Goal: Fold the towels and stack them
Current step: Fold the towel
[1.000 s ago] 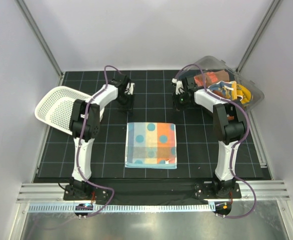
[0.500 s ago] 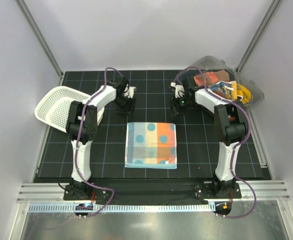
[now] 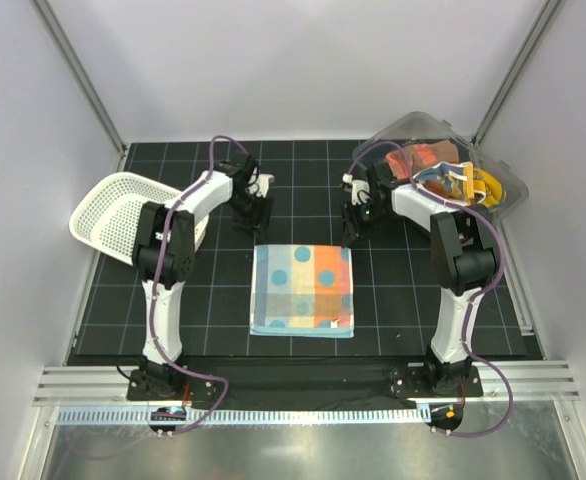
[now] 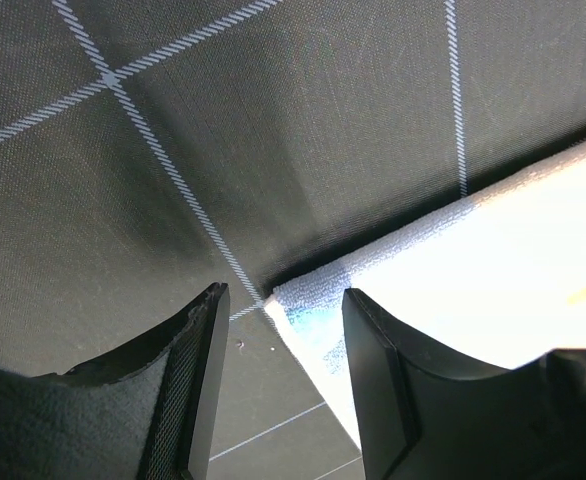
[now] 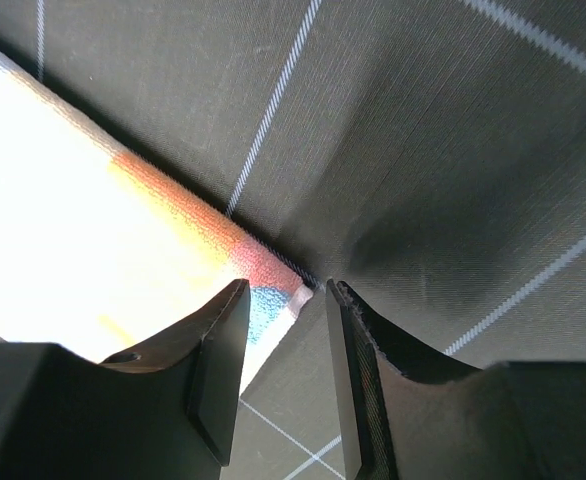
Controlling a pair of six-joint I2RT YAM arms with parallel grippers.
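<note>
Lying folded square at the centre of the top view, a spotted towel (image 3: 302,290) is seen on the black gridded mat (image 3: 423,300). The left gripper (image 3: 256,214) is poised at its upper left corner, the right gripper (image 3: 351,226) at its upper right corner, both with jaws spread and nothing pinched. More towels (image 3: 438,165) are heaped in the clear bin (image 3: 508,190), upper right.

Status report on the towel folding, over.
Left gripper open over far-left corner of spotted towel. Right gripper open over its far-right corner. Towel flat on mat, not gripped. Nothing in the way.
</note>
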